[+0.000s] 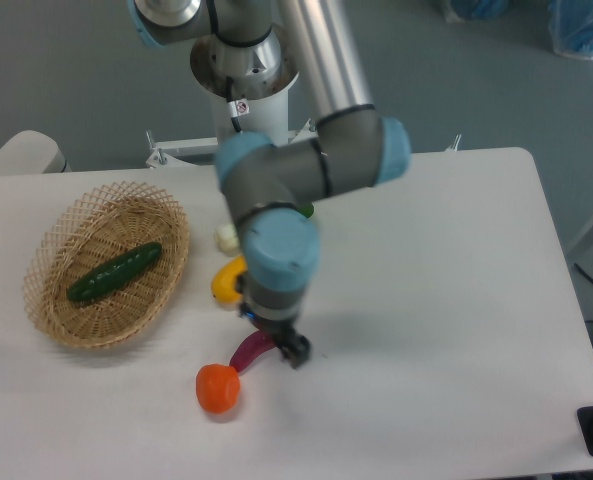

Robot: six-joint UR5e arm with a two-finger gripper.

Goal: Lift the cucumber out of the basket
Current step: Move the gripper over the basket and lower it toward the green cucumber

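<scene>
The cucumber (114,273) lies on the floor of the basket (51,315), slanted from near-left to far-right, and nothing touches it. The basket sits on the left part of the white table (446,300).

To the right of the basket, well apart from the cucumber, the arm (316,165) comes down from its base (244,60) at the far edge, bends at a blue-capped elbow, and folds back toward the left, so that its wrist hangs over the loose vegetables. The gripper (294,350) points down at the table just beside the right end of the purple eggplant (250,351). It is small and dark here, so whether its jaws are spread or pressed together cannot be told.

The wrist covers part of the yellow vegetable (226,281) and most of the bok choy (226,237), whose white stem end peeks out at the left. An orange tomato (218,388) rests at the near end of the eggplant.

A small label hangs on the base; its writing is too small to read.
</scene>
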